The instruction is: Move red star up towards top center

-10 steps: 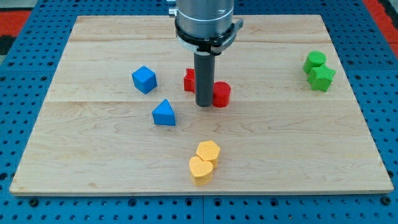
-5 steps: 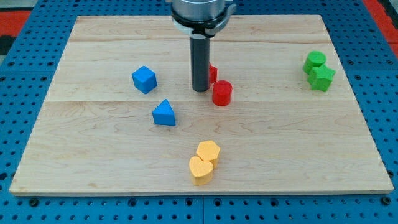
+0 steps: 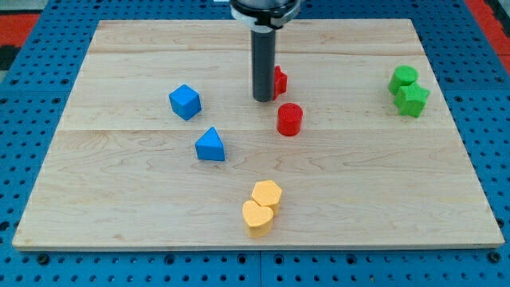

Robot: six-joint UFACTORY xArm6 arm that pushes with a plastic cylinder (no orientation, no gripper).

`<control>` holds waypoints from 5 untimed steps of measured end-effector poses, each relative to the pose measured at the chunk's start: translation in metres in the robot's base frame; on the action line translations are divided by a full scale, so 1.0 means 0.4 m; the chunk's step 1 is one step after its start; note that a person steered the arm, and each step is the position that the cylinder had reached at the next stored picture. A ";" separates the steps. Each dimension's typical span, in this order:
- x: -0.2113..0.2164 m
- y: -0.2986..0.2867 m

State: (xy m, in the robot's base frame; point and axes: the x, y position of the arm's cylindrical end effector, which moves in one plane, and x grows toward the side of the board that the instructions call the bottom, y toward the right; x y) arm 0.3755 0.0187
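The red star (image 3: pixel 279 80) sits on the wooden board (image 3: pixel 143 56) near the upper middle, mostly hidden behind my rod. My tip (image 3: pixel 263 99) rests on the board right against the star's lower left side. A red cylinder (image 3: pixel 289 119) stands just below and to the right of the tip, apart from it.
A blue cube (image 3: pixel 185 102) and a blue triangular block (image 3: pixel 210 145) lie to the left. Two yellow blocks (image 3: pixel 263 207) touch each other near the bottom centre. Two green blocks (image 3: pixel 408 91) touch each other at the right edge.
My tip has moved up and slightly right. The red star has been pushed up and to the right, from the left of the rod to its right. The red cylinder shifted slightly right.
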 end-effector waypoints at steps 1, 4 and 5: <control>-0.019 0.047; -0.004 0.045; 0.065 0.044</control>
